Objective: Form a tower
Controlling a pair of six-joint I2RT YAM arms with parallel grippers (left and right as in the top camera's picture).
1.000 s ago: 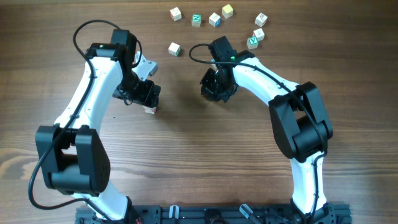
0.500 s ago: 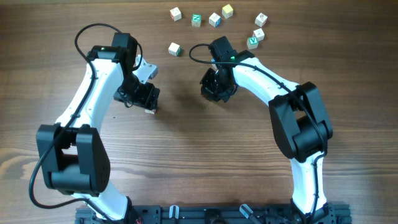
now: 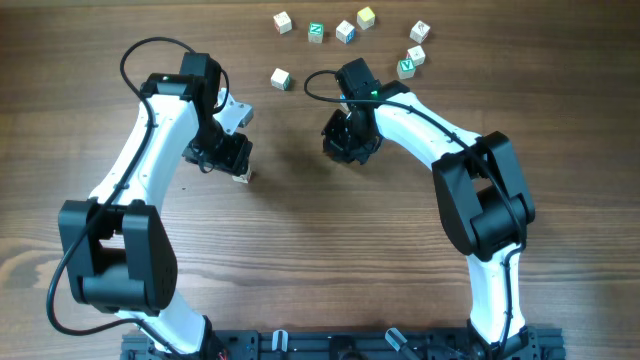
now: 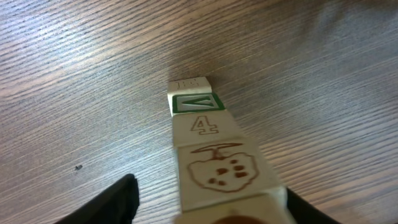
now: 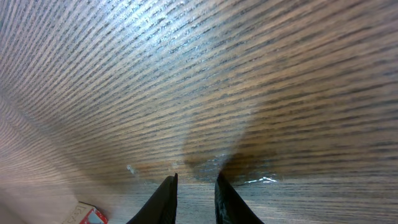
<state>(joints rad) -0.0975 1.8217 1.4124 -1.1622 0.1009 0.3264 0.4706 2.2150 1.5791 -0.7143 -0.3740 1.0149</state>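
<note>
The tower (image 4: 200, 124) is a slim stack of wooden cubes, seen from above in the left wrist view. A cube with a brown apple drawing lies near the top, with a "4" cube and a green-framed cube below. My left gripper (image 4: 210, 190) straddles its top: the right finger is against the cube, while bare table shows between the cube and the left finger (image 4: 118, 200). In the overhead view only a sliver of the tower (image 3: 241, 176) shows under the left gripper (image 3: 235, 158). My right gripper (image 3: 350, 145) points down at bare wood, its fingers (image 5: 166, 199) narrowly apart and holding nothing.
Several loose letter cubes lie along the far edge, among them a white one (image 3: 279, 78), a green-marked one (image 3: 316, 31) and a yellow one (image 3: 366, 16). A red-marked cube (image 5: 87, 214) sits beside the right gripper in the right wrist view.
The left gripper's jaws have narrowed around the tower's top, and the left arm has shifted slightly. The right arm has not moved.
</note>
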